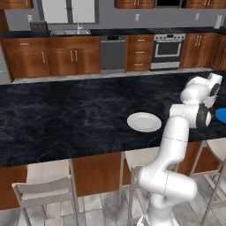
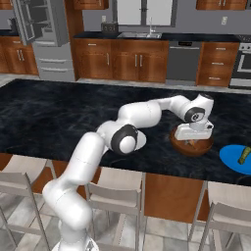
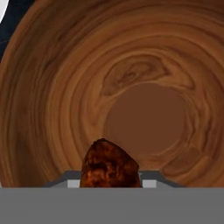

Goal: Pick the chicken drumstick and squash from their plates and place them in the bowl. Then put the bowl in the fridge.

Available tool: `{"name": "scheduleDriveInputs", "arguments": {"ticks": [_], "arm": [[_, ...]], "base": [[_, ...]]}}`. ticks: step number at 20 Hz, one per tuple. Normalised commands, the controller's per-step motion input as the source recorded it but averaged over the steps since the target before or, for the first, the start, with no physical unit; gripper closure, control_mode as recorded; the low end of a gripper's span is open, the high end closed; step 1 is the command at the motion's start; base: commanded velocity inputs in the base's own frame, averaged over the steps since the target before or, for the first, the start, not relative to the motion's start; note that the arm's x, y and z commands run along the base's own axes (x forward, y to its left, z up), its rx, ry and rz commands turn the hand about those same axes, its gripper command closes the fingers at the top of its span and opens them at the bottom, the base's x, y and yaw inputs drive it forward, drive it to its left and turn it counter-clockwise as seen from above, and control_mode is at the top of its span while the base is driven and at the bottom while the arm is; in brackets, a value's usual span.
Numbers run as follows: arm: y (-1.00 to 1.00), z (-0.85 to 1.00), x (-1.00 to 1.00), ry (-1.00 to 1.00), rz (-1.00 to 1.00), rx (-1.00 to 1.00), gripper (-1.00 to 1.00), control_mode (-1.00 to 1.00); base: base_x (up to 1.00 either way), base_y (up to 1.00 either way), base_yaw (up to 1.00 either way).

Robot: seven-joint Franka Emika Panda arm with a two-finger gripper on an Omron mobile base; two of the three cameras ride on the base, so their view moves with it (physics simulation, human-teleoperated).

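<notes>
The small brown-orange chicken drumstick [image 3: 110, 164] sits between the claw's [image 2: 192, 142] narrow-set fingers, held just above the round reddish-brown wooden bowl [image 3: 144, 87] on the black marbled bench [image 2: 59, 112]. It looks light, stiff and lumpy, probably slick; gripping across its thick middle seems safest. The dark green squash [image 2: 243, 155] waits on the blue plate [image 2: 230, 158], right.

black marble island [image 1: 66, 119] | wood cabinets [image 1: 53, 55] | oven [image 1: 167, 48] | stools [image 2: 115, 196]
</notes>
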Motion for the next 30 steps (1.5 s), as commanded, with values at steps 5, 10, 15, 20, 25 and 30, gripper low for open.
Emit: {"name": "scheduleDriveInputs", "arguments": {"ticks": [5,10,15,20,25,30], "arm": [[0.0,0.0,0.0,0.01,0.0,0.0,-1.0,-1.0],[0.0,0.0,0.02,0.0,0.01,0.0,-1.0,-1.0],[0.0,0.04,0.03,0.0,0.0,0.0,-1.0,-1.0],[-0.16,0.32,-0.04,0.0,0.0,0.0,-1.0,-1.0],[-0.32,0.24,-0.36,-0.07,0.0,0.0,-1.0,-1.0],[-0.21,0.16,-0.41,-0.09,-0.13,-0.08,-1.0,-1.0]], "base": [[0.0,0.0,0.0],[0.0,0.0,0.0],[0.0,0.0,0.0],[0.0,0.0,0.0],[0.0,0.0,0.0],[0.0,0.0,0.0]]}}
